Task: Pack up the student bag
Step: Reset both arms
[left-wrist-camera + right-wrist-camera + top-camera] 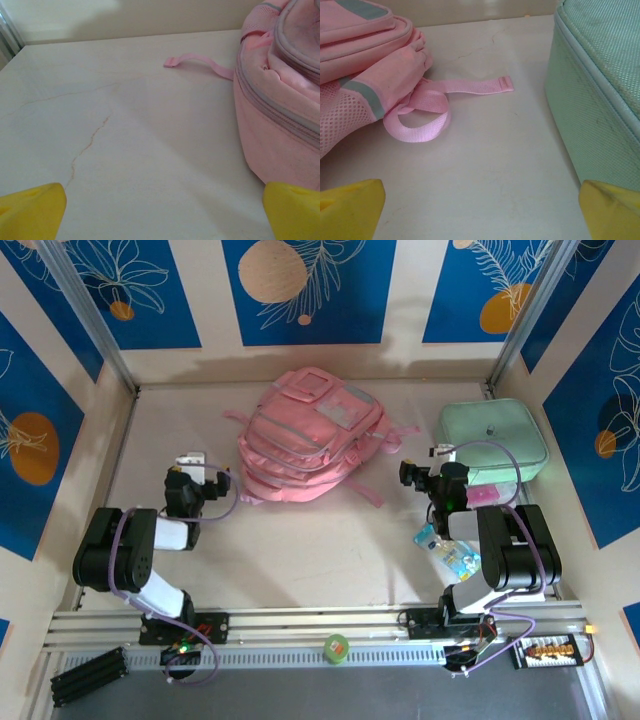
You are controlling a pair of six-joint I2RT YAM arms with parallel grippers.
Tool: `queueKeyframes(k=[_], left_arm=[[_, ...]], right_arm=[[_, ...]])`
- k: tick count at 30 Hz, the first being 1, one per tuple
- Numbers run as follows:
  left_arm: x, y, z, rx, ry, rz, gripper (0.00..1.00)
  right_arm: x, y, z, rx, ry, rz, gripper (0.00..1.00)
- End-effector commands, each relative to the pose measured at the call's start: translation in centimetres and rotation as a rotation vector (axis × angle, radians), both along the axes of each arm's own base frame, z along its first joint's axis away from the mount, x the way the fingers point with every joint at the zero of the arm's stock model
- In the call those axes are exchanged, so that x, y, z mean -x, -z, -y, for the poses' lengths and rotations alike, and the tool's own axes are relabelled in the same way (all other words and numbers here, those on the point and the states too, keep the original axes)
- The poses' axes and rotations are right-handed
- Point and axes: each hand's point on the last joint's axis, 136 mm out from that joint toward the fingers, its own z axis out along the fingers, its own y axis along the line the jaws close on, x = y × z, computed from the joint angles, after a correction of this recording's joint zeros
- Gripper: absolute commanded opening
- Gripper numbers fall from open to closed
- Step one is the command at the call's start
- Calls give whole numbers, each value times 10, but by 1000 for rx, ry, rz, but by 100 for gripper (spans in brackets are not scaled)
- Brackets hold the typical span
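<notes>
Pink student bag [282, 130] beside left claw [162, 217]

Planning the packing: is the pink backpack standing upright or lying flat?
Lying flat: the pink backpack rests on the table, front pockets facing up, straps trailing at its sides.

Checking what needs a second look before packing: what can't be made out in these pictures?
- Top view: a blue-printed packet and a pink item are partly hidden under the right arm; unidentifiable.
- Top view: small green round object on the rail, too small to name.
- Wrist views: pink backpack and mint-green case cut off by frame edges; whether zips are open is unclear.
</notes>
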Motion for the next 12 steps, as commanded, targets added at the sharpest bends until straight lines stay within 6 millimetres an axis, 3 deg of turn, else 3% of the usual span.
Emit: queueKeyframes(k=[1,12], left_arm=[[-5,-1,2,-25,-6,-5,100],[-5,-1,4,-48,-18,-9,100]], right_arm=[[-5,-7,-2,-12,-7,20,99],[-5,-7,-2,-12,-6,23,99]])
